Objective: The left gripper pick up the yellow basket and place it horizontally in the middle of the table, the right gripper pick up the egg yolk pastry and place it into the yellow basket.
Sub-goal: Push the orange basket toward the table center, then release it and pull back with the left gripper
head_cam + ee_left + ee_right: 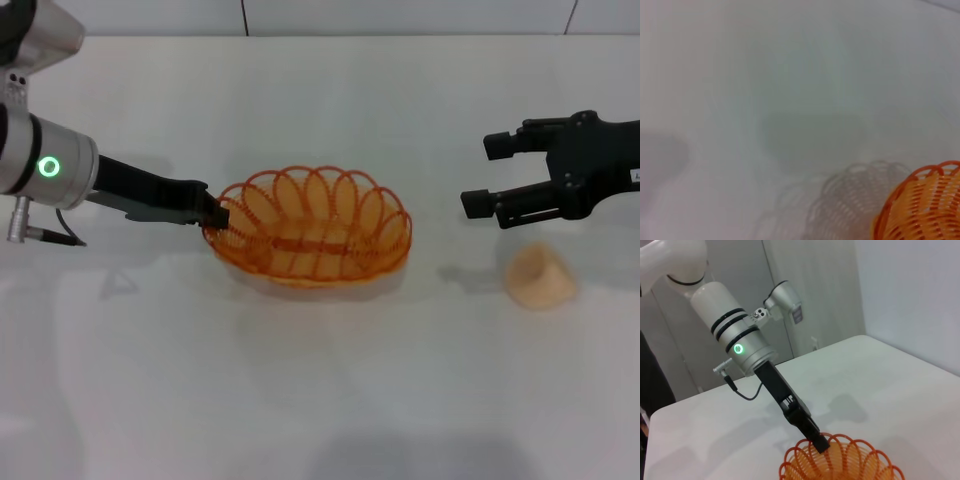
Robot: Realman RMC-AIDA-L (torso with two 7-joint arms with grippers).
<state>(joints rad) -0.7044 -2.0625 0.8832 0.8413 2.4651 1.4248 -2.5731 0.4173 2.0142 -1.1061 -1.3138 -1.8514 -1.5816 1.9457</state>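
my left tool (213,213) is gripping the yellow basket (310,228) by the looped rim at the end nearest my left arm, the black fingers (820,442) clamping onto the wire there. the arm behind it is reaching in low from my left side, its silver-grey segment showing a lit green ring. the basket is sitting around the middle of the bench (320,400), lying lengthwise across my view, its long side running left to right and its open top facing up. i cannot tell whether its base is touching the bench or hanging just above it; a soft shadow is lying right beneath it. in the left wrist view only one corner of the basket (922,207) is showing, with its grey shadow spreading across the white bench (765,75) beside it.

my right tool (489,175) is hovering over the right part of the bench, its two fingers spread wide apart and holding nothing, pointing toward the basket. the egg yolk pastry (540,275) is resting on the bench just below and nearer to me than that tool, not touching it. the pastry is sitting well apart from the basket, off to my right of it, with bare bench between them.
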